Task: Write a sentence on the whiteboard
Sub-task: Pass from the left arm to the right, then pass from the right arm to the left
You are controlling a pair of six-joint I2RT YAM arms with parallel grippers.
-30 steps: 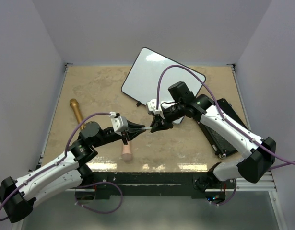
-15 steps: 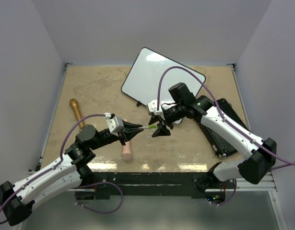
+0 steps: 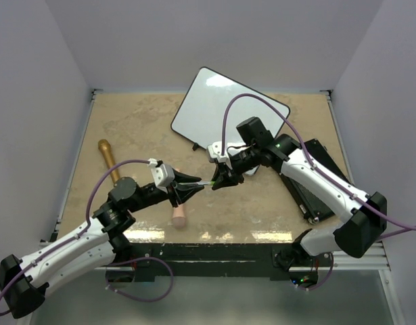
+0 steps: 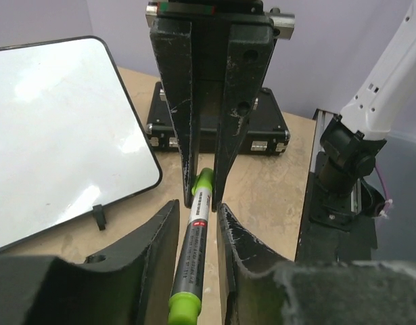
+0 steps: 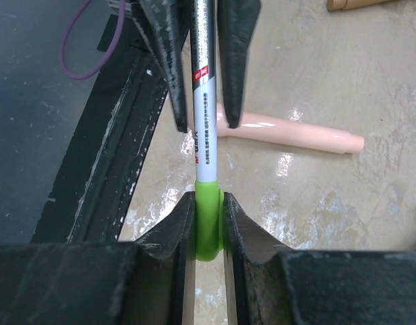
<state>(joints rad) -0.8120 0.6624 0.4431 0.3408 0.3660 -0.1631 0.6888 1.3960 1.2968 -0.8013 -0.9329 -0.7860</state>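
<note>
Pinching the green cap (image 5: 208, 227) of the marker (image 5: 204, 101), my right claw (image 5: 208, 203) is clenched, with both pads (image 5: 175, 233) pressed flat against the cap's sides. My left claw (image 4: 196, 217) comes at the marker from the other end and straddles the barrel. Its fingers sit close on either side, but I cannot tell whether they bite or only flank it.

What matters is the marker's long axis. It runs left to right across the middle of the table (image 3: 140, 128), tipped a little toward the far side at its right end. My two claws face each other nose to nose along that line. I judge the next job is to part cap from barrel, so any pull should go straight along the axis. A sideways tug would likely twist the marker in the looser hold.

The whiteboard (image 3: 221, 101) lies flat at the far side, right of centre, beyond my right claw and well apart from the marker. My right arm is the nearer one to it. Its face looks blank, so no sentence is on it yet. The capped end points roughly toward it.
</note>
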